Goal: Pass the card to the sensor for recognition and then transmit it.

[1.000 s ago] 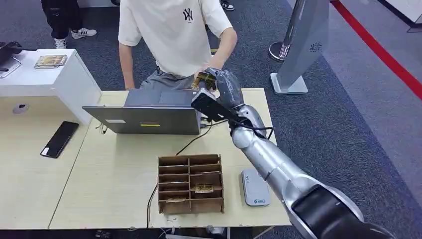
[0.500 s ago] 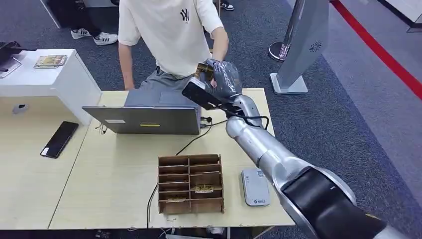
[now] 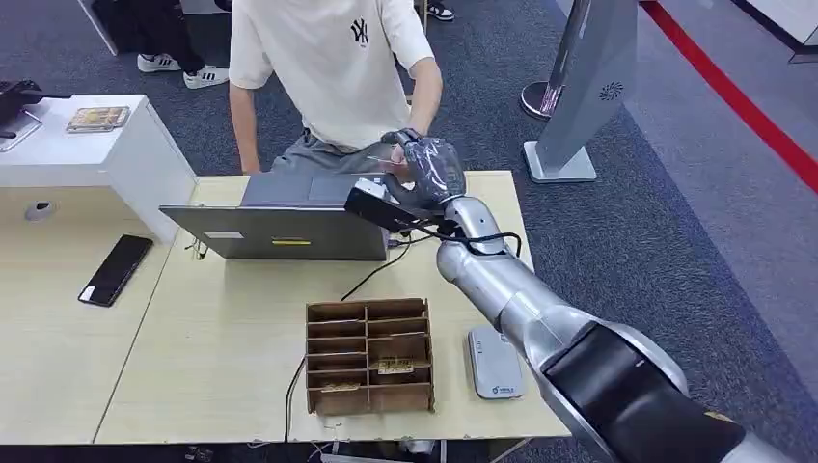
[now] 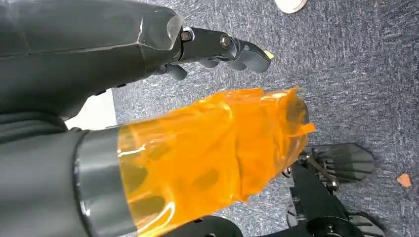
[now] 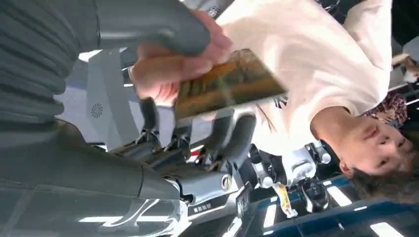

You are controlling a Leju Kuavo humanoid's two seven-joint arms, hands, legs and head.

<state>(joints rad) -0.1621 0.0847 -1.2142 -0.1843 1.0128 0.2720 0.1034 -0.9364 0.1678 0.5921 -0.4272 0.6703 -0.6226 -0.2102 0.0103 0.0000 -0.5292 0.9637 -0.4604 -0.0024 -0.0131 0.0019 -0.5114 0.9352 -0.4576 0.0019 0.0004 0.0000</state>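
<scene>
Card (image 5: 230, 84) lies between right hand (image 3: 424, 166) and person's fingers (image 5: 168, 74).

From my console I log: dark grey carpet floor (image 3: 666, 222) with a red stripe (image 3: 733, 92) far to the hand's right; pale wooden table (image 3: 222, 357) beneath and left of the hand; white cabinet (image 3: 135, 154) well left; grey freestanding stand (image 3: 584, 87) on a flat base, right of the hand.
</scene>
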